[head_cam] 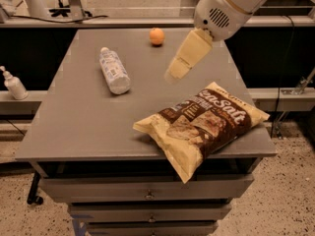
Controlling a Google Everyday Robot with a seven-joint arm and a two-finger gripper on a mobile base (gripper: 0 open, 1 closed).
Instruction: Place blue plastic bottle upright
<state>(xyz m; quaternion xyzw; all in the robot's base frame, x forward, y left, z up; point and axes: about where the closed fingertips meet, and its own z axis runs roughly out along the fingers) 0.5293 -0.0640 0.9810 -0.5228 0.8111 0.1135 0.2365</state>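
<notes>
The blue plastic bottle (114,70) is a clear slim bottle with a white cap and a pale label. It lies on its side on the grey table (83,117), at the left, cap pointing away from me. My gripper (177,70) hangs over the middle of the table at the end of the white arm (231,4) that comes in from the top right. It is to the right of the bottle and apart from it, above the table surface, with nothing seen in it.
A brown and yellow chip bag (204,124) lies at the table's front right, hanging over the edge. An orange (157,36) sits near the back edge. A white pump-dispenser bottle (13,83) stands on a shelf to the left. Drawers are under the tabletop.
</notes>
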